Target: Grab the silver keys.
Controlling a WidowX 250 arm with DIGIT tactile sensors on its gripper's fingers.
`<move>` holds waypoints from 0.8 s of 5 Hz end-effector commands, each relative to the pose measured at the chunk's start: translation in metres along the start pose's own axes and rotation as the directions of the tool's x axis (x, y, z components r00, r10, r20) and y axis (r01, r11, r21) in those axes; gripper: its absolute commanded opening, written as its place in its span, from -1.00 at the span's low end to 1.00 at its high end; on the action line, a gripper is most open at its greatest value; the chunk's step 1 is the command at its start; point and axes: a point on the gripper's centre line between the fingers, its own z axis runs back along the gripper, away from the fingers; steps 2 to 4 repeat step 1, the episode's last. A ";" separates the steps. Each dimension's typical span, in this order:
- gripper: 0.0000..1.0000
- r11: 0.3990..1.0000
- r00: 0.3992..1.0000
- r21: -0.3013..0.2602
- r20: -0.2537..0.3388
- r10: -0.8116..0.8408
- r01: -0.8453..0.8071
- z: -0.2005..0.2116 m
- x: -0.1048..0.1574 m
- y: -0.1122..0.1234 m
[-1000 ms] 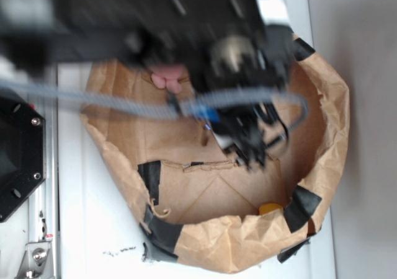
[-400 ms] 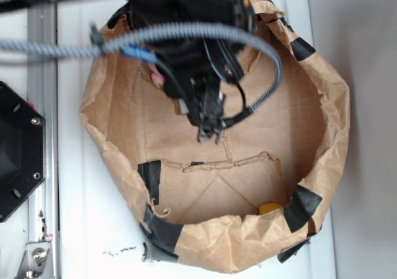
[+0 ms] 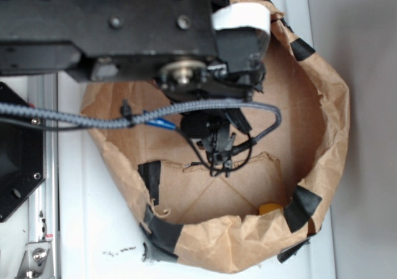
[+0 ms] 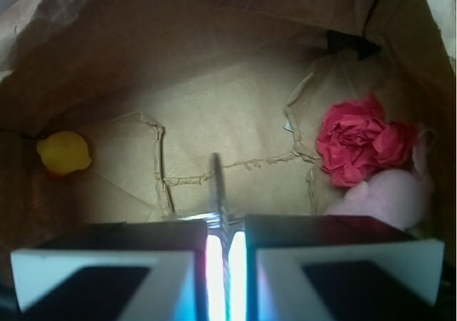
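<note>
Keys showed in the wrist view as one thin pale metal blade, seen edge-on, sticking up at 12 o'clock from the narrow slit between the fingers. The gripper was pressed almost together and appeared to be pinching that blade. The rest of the bunch and its ring were hidden behind the fingers. In the exterior view, dark thin shapes hung just under the gripper, but it could not be told whether they were keys or wiring.

By my judgement the bunch would handle as small, stiff, hard and fairly light. Smooth metal is slippery. The loose keys would swing on the ring and shift the load. A grip across the flat faces of one blade, near its head or the ring, looked safer than a grip at the tip. Pinched by its edges, the blade could twist out.

Below the gripper lay the creased floor of the bag, with a torn seam running across it. A yellow piece sat well apart at 9 o'clock. A red crumpled wad lay at 2 o'clock, with a pink soft thing touching it at 3 o'clock. None of them touched the keys.
</note>
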 end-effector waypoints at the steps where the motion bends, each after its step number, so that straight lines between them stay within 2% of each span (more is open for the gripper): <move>1: -1.00 0.999 0.998 -0.034 0.066 0.022 -0.020 0.019 0.008 0.004; 4: -1.00 0.999 0.998 -0.034 0.066 0.022 -0.020 0.019 0.008 0.004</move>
